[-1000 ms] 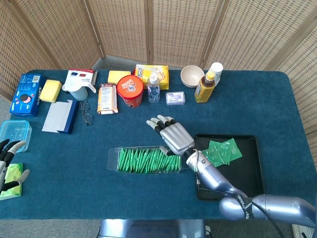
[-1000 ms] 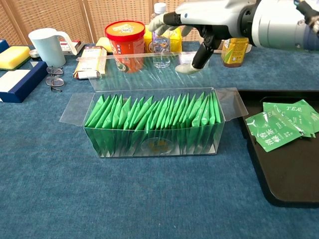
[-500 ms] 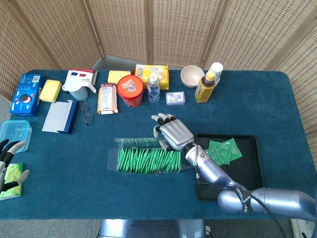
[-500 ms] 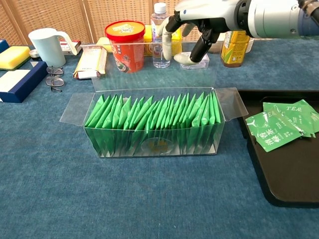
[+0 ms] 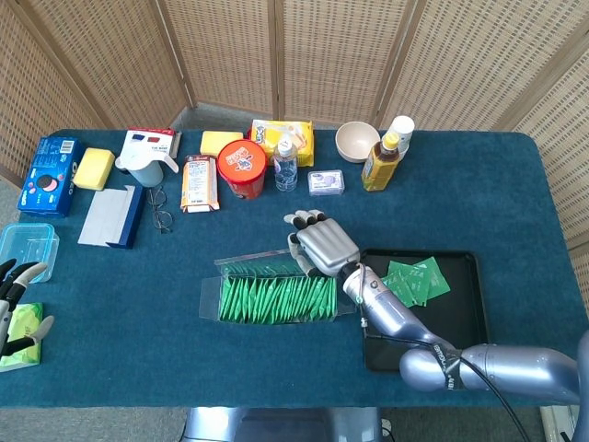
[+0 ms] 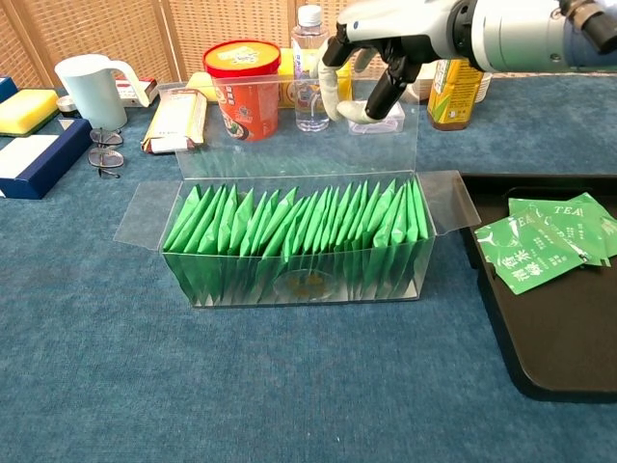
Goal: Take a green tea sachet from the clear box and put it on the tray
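Note:
The clear box [image 6: 299, 280] stands mid-table, packed with upright green tea sachets [image 6: 289, 227]; the head view shows the box [image 5: 276, 296] left of the black tray [image 5: 465, 318]. Its lid [image 6: 289, 130] stands nearly upright at the back. My right hand [image 6: 371, 48] hovers above the lid's top edge with fingers [image 6: 333, 92] curled down against it and nothing in its grip; in the head view the right hand [image 5: 322, 247] sits just behind the box. A few green sachets [image 6: 545, 241] lie on the tray [image 6: 569, 357]. My left hand [image 5: 14, 304] rests at the far left edge, fingers apart, empty.
Along the back stand a red tub [image 6: 243, 82], a water bottle [image 6: 308, 68], a tea bottle [image 6: 453, 92], a white jug [image 6: 92, 89], and a white bowl [image 5: 357, 141]. Glasses [image 6: 104, 154] and a blue case [image 6: 39, 154] lie left. A clear tub [image 5: 26, 247] sits near my left hand.
My right hand has stayed nearly in place, fingers curling down, and the lid has swung from lying back to almost upright. The left hand has not moved.

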`<action>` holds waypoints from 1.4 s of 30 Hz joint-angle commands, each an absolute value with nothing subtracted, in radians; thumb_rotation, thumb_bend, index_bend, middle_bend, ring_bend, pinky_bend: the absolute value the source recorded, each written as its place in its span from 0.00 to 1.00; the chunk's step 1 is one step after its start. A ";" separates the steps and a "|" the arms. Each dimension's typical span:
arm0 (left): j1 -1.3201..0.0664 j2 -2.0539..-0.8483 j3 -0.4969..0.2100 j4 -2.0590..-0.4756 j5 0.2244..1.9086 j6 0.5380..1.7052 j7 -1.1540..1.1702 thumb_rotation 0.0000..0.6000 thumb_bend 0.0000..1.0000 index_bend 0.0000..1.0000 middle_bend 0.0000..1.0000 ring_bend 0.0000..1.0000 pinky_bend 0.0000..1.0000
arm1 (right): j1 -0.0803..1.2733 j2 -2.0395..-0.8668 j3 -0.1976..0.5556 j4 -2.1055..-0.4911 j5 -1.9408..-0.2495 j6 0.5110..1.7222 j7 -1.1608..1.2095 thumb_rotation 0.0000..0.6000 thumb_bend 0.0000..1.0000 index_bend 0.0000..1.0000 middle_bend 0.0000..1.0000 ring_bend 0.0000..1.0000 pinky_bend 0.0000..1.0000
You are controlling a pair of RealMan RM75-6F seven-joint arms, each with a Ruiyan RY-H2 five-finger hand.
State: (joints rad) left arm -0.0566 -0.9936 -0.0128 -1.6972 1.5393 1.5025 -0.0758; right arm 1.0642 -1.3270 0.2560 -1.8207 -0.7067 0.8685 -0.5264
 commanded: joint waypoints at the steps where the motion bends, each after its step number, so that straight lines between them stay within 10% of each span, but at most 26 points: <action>1: -0.056 -0.993 -0.012 -1.695 1.539 1.502 -0.079 1.00 0.27 0.13 0.15 0.06 0.25 | 1.076 -1.331 0.249 -1.817 -0.691 0.876 -0.533 1.00 0.57 0.57 0.16 0.11 0.13; 7: -0.052 -0.992 -0.010 -1.690 1.539 1.506 -0.087 1.00 0.27 0.13 0.15 0.06 0.25 | 1.094 -1.346 0.241 -1.803 -0.678 0.907 -0.543 1.00 0.57 0.46 0.15 0.11 0.13; 18: -0.051 -0.993 -0.009 -1.686 1.540 1.507 -0.092 1.00 0.27 0.13 0.15 0.05 0.25 | 1.122 -1.337 0.230 -1.795 -0.628 0.903 -0.550 1.00 0.61 0.57 0.15 0.11 0.13; 27: -0.049 -0.991 -0.009 -1.688 1.542 1.511 -0.093 1.00 0.27 0.13 0.15 0.05 0.25 | 1.133 -1.355 0.213 -1.772 -0.638 0.912 -0.552 1.00 0.61 0.22 0.12 0.11 0.13; 42: -0.044 -0.992 -0.005 -1.684 1.550 1.519 -0.099 1.00 0.27 0.13 0.15 0.05 0.25 | 1.145 -1.476 0.172 -1.654 -0.683 0.993 -0.622 1.00 0.56 0.01 0.08 0.10 0.13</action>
